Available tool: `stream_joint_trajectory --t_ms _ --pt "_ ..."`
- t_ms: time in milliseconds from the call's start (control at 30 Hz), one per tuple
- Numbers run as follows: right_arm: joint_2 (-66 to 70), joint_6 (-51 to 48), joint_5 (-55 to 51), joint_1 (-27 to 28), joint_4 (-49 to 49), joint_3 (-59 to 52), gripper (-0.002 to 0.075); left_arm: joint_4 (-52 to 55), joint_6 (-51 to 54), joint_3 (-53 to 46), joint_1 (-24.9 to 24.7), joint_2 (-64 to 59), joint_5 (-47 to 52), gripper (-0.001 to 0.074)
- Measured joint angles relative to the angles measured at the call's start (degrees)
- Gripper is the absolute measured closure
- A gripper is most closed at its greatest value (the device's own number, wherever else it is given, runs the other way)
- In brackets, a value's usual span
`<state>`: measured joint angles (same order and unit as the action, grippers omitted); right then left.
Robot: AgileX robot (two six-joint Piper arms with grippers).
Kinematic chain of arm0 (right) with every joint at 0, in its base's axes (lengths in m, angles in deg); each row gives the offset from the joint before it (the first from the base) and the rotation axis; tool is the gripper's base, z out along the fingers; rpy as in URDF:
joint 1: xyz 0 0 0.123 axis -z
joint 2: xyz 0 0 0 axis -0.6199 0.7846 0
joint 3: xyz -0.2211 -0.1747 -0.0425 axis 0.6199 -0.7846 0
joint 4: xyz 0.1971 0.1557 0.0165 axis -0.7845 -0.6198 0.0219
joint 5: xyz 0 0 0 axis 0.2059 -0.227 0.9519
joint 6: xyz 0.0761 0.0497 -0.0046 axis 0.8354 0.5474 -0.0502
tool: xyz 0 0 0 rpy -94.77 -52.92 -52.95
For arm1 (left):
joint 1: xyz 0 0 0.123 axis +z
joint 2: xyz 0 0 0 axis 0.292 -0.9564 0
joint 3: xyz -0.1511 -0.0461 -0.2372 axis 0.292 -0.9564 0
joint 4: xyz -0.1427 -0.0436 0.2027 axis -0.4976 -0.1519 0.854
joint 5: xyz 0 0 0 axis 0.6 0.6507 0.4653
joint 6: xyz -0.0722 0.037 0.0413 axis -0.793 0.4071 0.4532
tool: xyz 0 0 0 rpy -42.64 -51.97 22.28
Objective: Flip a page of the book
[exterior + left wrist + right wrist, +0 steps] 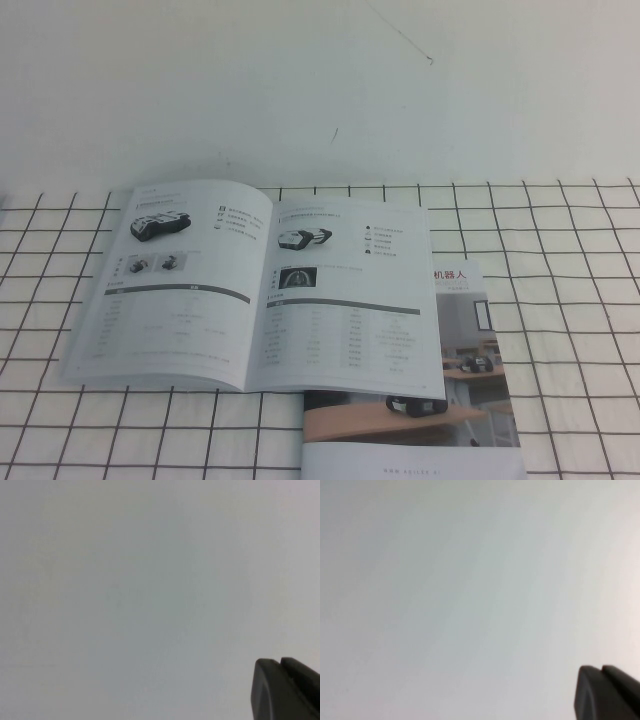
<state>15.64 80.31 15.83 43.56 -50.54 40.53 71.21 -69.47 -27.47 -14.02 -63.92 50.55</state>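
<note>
The book point(255, 285) lies open on the worktop point(560, 300), its thin, slippery right page point(345, 300) best lifted at the outer edge; the right tool point(607, 695) is clenched, the left tool point(285, 690) too.

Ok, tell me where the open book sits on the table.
In the high view the book lies open and flat, left of centre on the grid-patterned tablecloth, its right-hand page overlapping the top of the colour-cover brochure.

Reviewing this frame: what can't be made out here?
- Table text on the book: too small, high view.
- Brochure: partly under the book, cut off at the bottom edge.
- Left gripper, right gripper: corner slivers in wrist views facing blank white; absent from high view.
</note>
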Motion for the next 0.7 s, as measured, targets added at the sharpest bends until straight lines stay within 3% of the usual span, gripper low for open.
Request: stream_joint_trajectory --t_ms 133,333,467,700 --pt "3.11 4.28 -17.16 0.0 -0.09 9.87 0.0728 0.09 0.0 4.75 0.0 -2.1 8.28 0.0737" --pt "13.52 3.8 -41.66 0.0 -5.45 20.03 0.0728 -4.74 -1.29 2.11 0.0 -3.15 11.52 0.0737" --pt "21.63 -6.31 -53.19 0.0 -15.12 21.43 0.0728 -14.36 1.38 2.46 -0.68 -7.04 20.41 0.0737" --pt "38.27 -31.09 -63.49 0.0 -40.26 21.44 0.0728 -34.34 14.39 6.69 -4.45 -22.31 33.78 0.0737"
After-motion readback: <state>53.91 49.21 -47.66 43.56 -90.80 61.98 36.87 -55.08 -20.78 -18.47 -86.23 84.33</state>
